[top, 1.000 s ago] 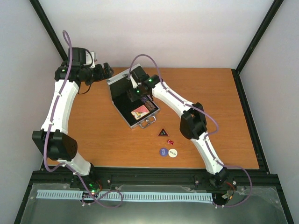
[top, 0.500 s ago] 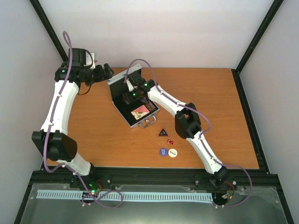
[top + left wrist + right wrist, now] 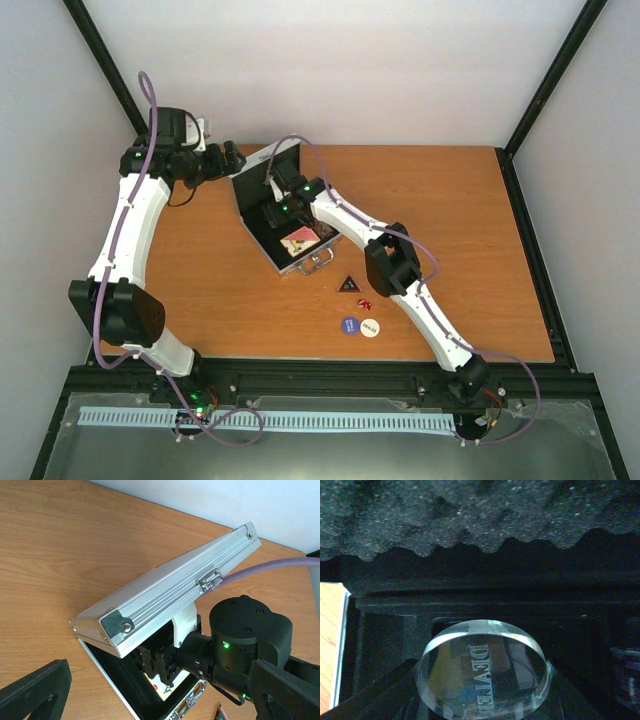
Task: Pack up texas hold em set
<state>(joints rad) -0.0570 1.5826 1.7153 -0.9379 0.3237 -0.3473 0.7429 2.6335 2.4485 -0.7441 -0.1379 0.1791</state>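
Reaching deeper under the half-raised lid than a second ago, the right fingers (image 3: 159,661) clamp a clear round disc (image 3: 482,672), its engraving hard to read. Beyond them is bumpy black foam (image 3: 470,515) inside the ribbed silver case (image 3: 165,592). The left fingers (image 3: 35,690) gape apart, their tips in view.

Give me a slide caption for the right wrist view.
Right claw holds the clear dealer disc inside the foam-lined case.

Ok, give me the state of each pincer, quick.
Left pincer: open, holding nothing.
Right pincer: shut on the clear dealer disc, inside the case.
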